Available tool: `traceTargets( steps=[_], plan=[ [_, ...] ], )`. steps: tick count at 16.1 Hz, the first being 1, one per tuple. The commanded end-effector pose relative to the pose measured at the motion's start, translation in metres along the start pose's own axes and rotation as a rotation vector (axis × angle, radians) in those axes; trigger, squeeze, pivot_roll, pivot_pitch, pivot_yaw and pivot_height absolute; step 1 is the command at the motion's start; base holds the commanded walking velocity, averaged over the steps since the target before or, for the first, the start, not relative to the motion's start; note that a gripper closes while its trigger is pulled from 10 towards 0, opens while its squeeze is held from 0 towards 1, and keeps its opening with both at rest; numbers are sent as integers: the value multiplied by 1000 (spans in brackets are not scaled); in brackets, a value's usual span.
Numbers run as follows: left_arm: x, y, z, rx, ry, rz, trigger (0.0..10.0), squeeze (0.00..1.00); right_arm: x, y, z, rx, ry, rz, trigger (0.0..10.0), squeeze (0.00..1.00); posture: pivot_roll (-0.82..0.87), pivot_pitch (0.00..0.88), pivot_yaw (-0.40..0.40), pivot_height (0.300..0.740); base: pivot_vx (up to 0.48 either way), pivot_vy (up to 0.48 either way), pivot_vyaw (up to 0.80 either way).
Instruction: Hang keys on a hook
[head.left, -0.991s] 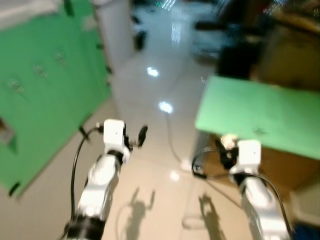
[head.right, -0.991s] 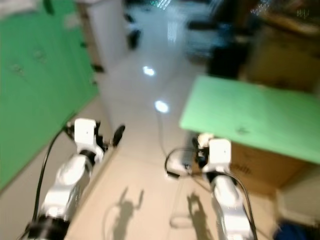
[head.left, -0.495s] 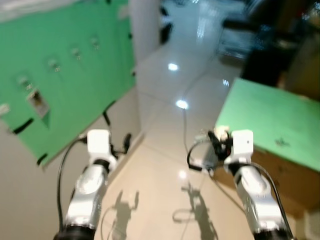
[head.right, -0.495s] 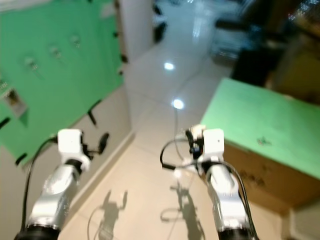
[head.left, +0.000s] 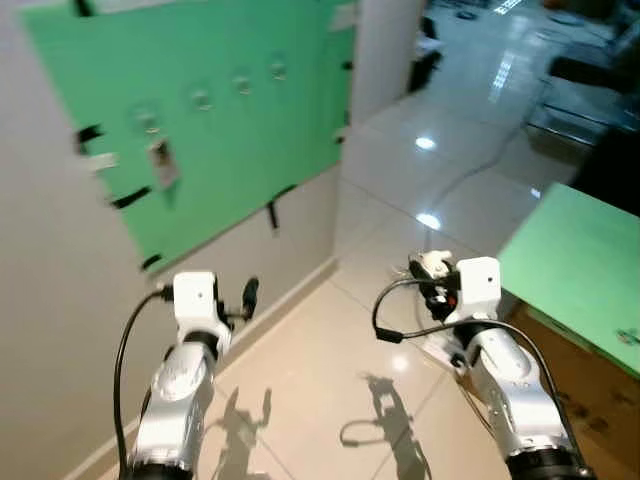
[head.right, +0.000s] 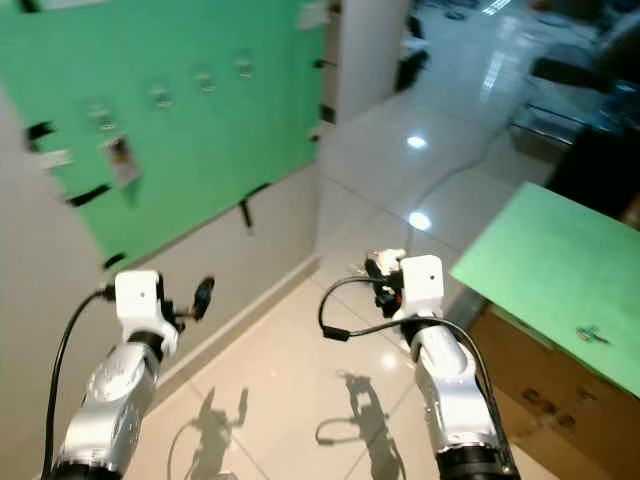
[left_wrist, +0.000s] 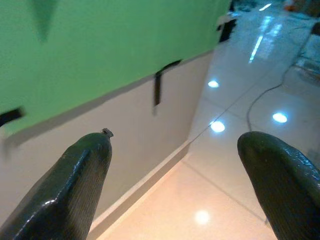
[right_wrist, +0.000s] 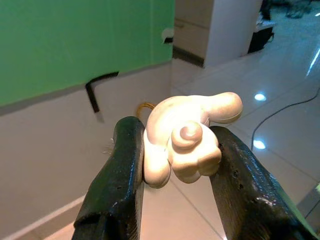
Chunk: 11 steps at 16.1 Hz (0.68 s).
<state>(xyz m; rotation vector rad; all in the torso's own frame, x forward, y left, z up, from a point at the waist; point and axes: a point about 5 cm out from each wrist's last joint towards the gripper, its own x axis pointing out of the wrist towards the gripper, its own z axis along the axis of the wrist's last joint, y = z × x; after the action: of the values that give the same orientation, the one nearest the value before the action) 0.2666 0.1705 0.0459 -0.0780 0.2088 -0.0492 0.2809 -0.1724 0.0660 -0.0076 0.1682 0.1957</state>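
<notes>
The right claw (right_wrist: 172, 165) is clamped on the keys (right_wrist: 185, 135): a cream, rounded key charm sits squeezed between its two black fingers (right_wrist: 117, 175), bulging out past their tips, with a sliver of a brass-coloured ring showing just behind it. In the head views the right claw (head.left: 432, 272) is held up in front of the robot over the glossy tiled floor (head.left: 330, 370), with the pale charm at its far tip, well apart from the wall on the left. The left claw (left_wrist: 175, 175) is spread wide with nothing between its fingers (left_wrist: 82, 175), and in the head view it (head.left: 248, 295) is raised on the left, near the foot of the wall. A big green board (head.left: 230, 110) is taped to that white wall (head.left: 60, 300) with black tape, and a row of small hooks (head.left: 240, 85) runs across its upper part; something small hangs from the near hook (head.left: 160, 160), too blurred to tell what. On the right, past the right arm, stands a tabletop (head.left: 580, 260) covered in green, with a small dark thing (head.right: 590, 335) lying on it that is too small to make out
</notes>
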Motion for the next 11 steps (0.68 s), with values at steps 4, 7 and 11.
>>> traceTargets(
  steps=[4, 7, 11],
  plan=[
    [-1, -12, 4, 41, -15, -27, 10000, 0, 1, 0, -2, 14, 17, 23, 10000, 0, -16, 0, -8, 740, 0, -427, 442],
    [-2, -10, 3, 57, 4, 55, 10000, 0, 3, 1, -2, 4, 23, 44, 10000, 0, -11, 0, -15, 740, 0, -480, 446],
    [0, -7, 7, 64, -8, 88, 10000, 0, 5, 1, 0, -7, 22, 60, 10000, 0, -6, 0, -20, 740, 0, -240, 442]
  ],
)
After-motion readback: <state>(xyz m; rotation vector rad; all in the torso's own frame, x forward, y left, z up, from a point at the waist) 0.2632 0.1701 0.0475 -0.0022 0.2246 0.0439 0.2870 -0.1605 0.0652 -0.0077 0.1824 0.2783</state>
